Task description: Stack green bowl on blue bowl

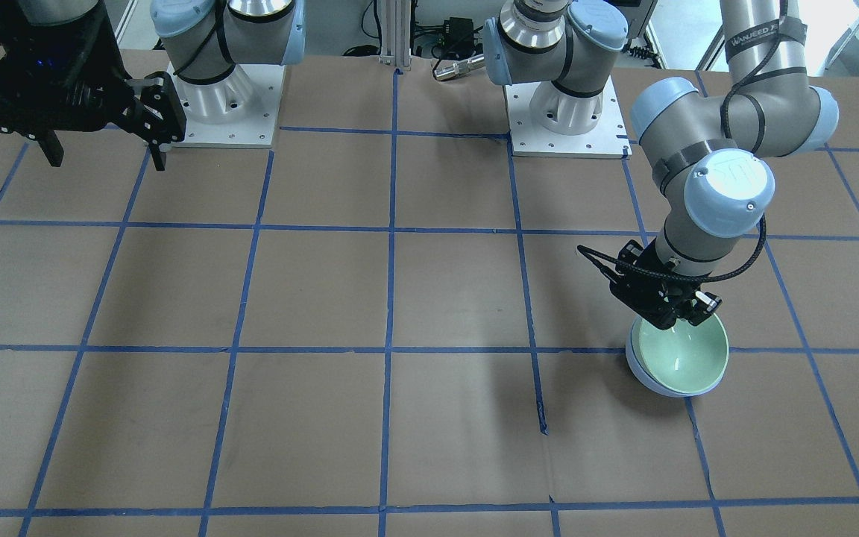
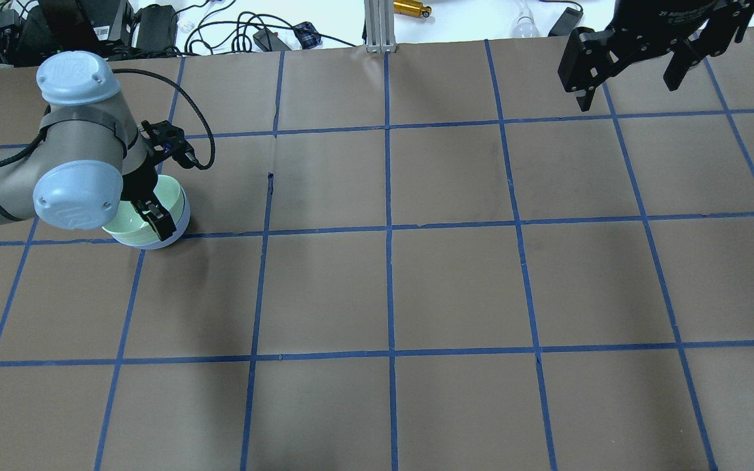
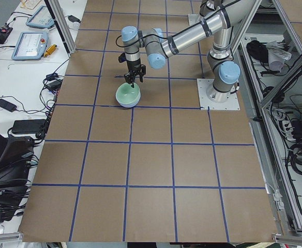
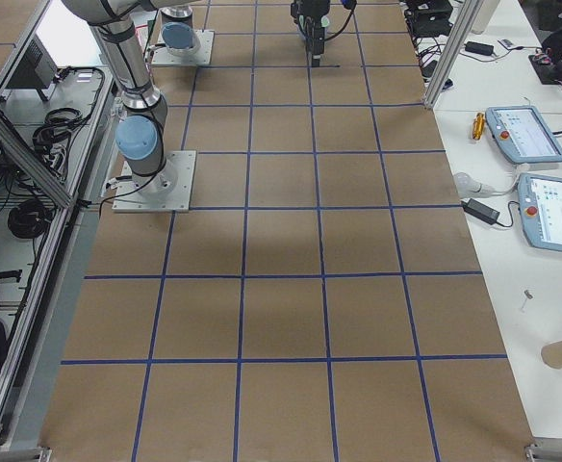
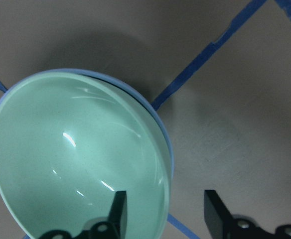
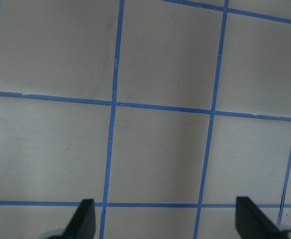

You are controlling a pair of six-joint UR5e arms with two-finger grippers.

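The green bowl sits nested inside the blue bowl on the brown table, on the robot's left side. Both also show in the overhead view, the green bowl above the blue bowl. My left gripper is open and straddles the green bowl's near rim. In the left wrist view one finger is inside the green bowl and the other finger is outside, neither touching the rim. My right gripper is open and empty, raised far away.
The table is brown paper with a blue tape grid. The two arm bases stand at the robot's side. Cables and devices lie beyond the far edge.
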